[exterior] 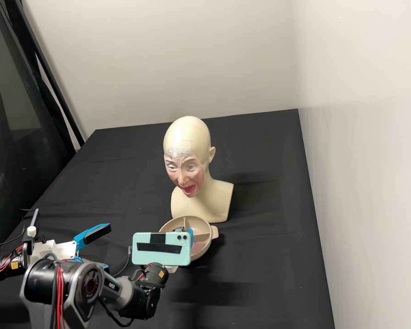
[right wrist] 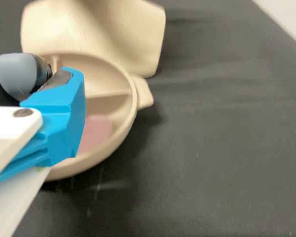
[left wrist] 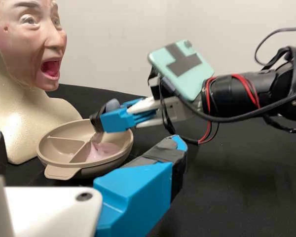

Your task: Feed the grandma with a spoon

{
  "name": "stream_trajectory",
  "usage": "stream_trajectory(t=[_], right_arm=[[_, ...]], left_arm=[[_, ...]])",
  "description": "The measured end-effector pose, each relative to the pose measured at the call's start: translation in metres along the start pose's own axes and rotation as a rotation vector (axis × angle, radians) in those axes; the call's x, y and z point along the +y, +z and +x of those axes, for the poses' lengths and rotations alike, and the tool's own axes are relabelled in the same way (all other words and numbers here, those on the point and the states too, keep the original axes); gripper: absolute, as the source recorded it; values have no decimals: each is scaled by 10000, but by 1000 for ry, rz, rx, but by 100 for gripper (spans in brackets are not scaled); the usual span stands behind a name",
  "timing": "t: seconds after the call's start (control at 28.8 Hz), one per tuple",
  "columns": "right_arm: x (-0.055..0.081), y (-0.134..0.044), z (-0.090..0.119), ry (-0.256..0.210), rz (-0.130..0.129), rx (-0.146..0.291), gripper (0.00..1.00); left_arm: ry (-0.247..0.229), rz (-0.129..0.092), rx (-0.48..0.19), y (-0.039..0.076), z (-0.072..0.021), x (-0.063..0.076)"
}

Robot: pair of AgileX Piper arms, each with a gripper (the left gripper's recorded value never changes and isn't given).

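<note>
1. The right gripper (left wrist: 104, 121) is clamped on the dark handle of a spoon (left wrist: 110, 106). It hangs over the near side of the bowl (left wrist: 79, 165), and the spoon's grey end sticks up above the blue fingers (left wrist: 121, 120).
2. The spoon slants down into the bowl's pink food (left wrist: 106, 148). Its tip seems to touch the food, but the scoop itself is hard to make out, so I cannot tell whether it is loaded.
3. In the right wrist view one blue finger (right wrist: 59, 113) and the grey end (right wrist: 17, 74) cover part of the bowl. The rest of the handle is hidden there.
4. A mint phone (exterior: 162, 248) is strapped to the right wrist. In the high view it hides most of that gripper and the near part of the bowl's rim (exterior: 208, 228).
5. The bowl is beige and divided. It sits near the middle of the bench (exterior: 260, 205), just beside the head's bust on the near-edge side; whether they touch I cannot tell.
6. The head (exterior: 189, 160) stands upright near the middle of the bench with its mouth open. The right wrist view cuts it off above the bust (right wrist: 98, 29).
7. The left gripper (left wrist: 85, 139) is spread wide and holds nothing. It is by the bench's near left corner, well apart from the bowl. One finger (left wrist: 138, 192) is in plain view and the other is cut off by the frame edge.
</note>
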Motion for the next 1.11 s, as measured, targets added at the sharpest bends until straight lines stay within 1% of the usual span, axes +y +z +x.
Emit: stream_trajectory(t=[0.07, 0.17, 0.28, 0.42, 0.56, 0.8, 0.9, 0.94, 1.01, 1.11], right_arm=[[37, -40, -21, 14, 16, 19, 0], [77, -79, -44, 29, 21, 34, 0], [139, -130, -42, 53, 34, 55, 0], [224, -211, -24, 84, 33, 86, 0], [270, -254, 11, 98, 33, 99, 0], [382, -359, 87, 136, 32, 136, 0], [431, -397, 115, 154, 37, 146, 0], [449, -403, 122, 163, 44, 145, 0], [475, -428, 137, 172, 44, 153, 0], [530, -468, 164, 194, 52, 164, 0]], left_arm=[[0, 0, 0, 0, 0, 0], [0, 0, 0, 0, 0, 0], [0, 0, 0, 0, 0, 0], [0, 0, 0, 0, 0, 0], [0, 0, 0, 0, 0, 0], [0, 0, 0, 0, 0, 0], [0, 0, 0, 0, 0, 0], [0, 0, 0, 0, 0, 0], [0, 0, 0, 0, 0, 0], [-3, 0, 1, -3, 3, -10]])
